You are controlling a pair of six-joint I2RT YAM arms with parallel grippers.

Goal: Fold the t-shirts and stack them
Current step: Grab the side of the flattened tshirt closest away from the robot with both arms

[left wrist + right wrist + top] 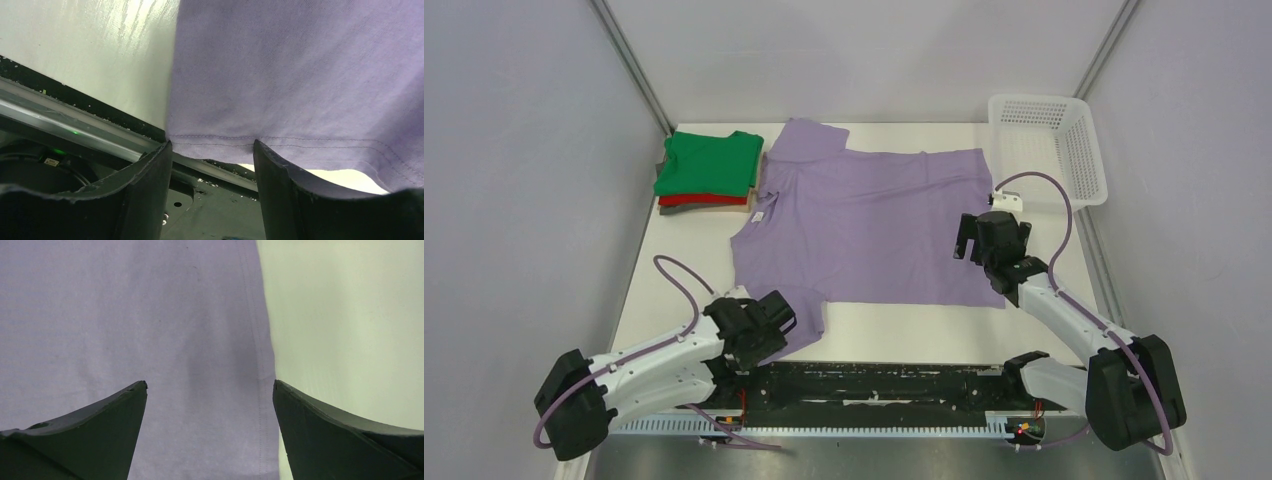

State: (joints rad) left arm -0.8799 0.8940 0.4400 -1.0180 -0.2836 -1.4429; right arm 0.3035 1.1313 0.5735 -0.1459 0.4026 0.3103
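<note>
From above, the lilac t-shirt (pixel 874 225) lies spread flat in the middle of the table (pixel 904 330). Just beside its collar end, at the far left, a green t-shirt (pixel 709 162) sits folded on a red t-shirt (pixel 699 199) and a beige t-shirt (pixel 692 211). The left hand (pixel 782 318) is at the lilac shirt's near sleeve, and the right hand (pixel 991 240) hangs over its bottom hem.

At the left wrist, the fingers (pixel 145 190) are spread and the sleeve hem lies across the gap at their tips.

At the right wrist, the fingers (pixel 100 430) are wide apart above the cloth, and the hem seam runs between them.
</note>
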